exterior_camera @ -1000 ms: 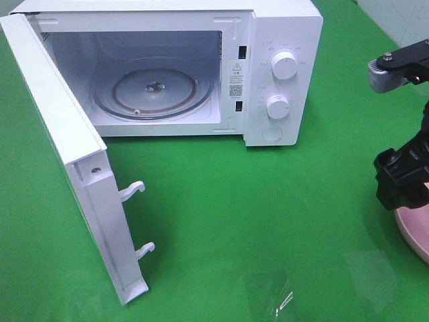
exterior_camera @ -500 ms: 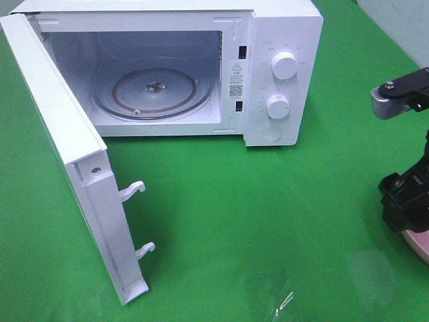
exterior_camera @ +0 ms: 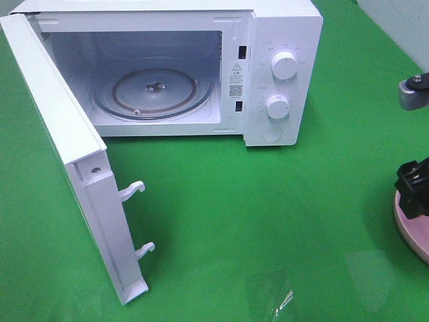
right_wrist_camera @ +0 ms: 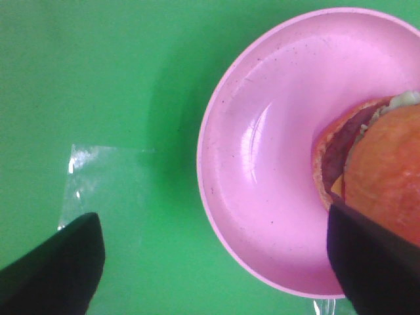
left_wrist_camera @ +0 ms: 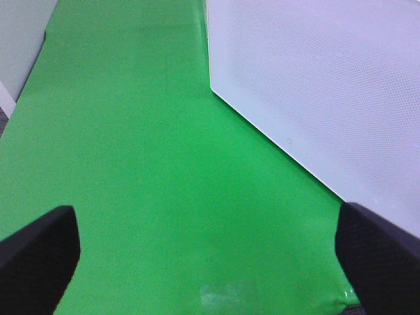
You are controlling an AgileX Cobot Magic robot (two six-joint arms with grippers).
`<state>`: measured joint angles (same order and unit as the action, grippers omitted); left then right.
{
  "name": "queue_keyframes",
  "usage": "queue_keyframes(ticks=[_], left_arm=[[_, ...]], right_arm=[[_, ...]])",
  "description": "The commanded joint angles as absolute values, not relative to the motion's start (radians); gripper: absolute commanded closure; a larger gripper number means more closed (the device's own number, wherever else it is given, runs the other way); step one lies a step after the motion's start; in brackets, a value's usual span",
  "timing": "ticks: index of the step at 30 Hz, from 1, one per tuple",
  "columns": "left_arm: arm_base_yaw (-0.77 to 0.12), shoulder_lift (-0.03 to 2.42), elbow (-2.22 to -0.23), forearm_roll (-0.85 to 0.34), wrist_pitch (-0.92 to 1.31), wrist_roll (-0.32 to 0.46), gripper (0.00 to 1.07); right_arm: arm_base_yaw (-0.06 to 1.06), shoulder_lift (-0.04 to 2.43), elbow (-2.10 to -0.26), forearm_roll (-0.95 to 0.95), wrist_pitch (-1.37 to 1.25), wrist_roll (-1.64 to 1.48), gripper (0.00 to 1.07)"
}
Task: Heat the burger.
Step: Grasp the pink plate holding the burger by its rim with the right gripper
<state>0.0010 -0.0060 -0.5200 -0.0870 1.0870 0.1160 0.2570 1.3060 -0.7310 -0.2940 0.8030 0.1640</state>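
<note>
R gripper (right_wrist_camera: 213,269): jaws spread wide, nothing pinched. 1 finger (right_wrist_camera: 371,262) overlaps the burger (right_wrist_camera: 384,177) in the wrist view; can't tell if it touches. Burger sits on the pink plate (right_wrist_camera: 262,164), off-centre, near the rim; orange-brown bun on top, a bit of patty and lettuce showing at the edge.

L gripper (left_wrist_camera: 210,262): jaws also spread wide, empty, over bare green cloth (left_wrist_camera: 144,164). It's just beside the outer face of the microwave door (left_wrist_camera: 328,79); not seen in the high view.

Ref = microwave (exterior_camera: 281,40):
- Plate w/ burger and R gripper: front-right of it, well apart, cut off at the edge of the high view.
- Door swung fully open on its hinge side, 2 latch hooks (exterior_camera: 134,190) showing.
- Glass turntable (exterior_camera: 154,87) inside, bare.
- 2 knobs (exterior_camera: 285,66) on its control panel, stacked.
- Clear film patch (exterior_camera: 278,295) on the cloth in front of it, near the plate.
</note>
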Motion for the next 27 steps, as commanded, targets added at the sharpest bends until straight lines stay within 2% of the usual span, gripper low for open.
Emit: queue_keyframes(ticks=[1,21,27], left_arm=[[0.000,-0.023,-0.517,-0.085,1.071,0.112,0.09],[0.000,-0.023,-0.517,-0.085,1.071,0.112,0.09],[0.000,-0.023,-0.517,-0.085,1.071,0.112,0.09]], right_arm=[[0.252,1.352,-0.723,-0.300,0.793,0.152,0.21],[0.241,1.649,-0.723,-0.280,0.637,0.131,0.27],[0.184,1.711,-0.723,-0.283,0.589,0.131,0.29]])
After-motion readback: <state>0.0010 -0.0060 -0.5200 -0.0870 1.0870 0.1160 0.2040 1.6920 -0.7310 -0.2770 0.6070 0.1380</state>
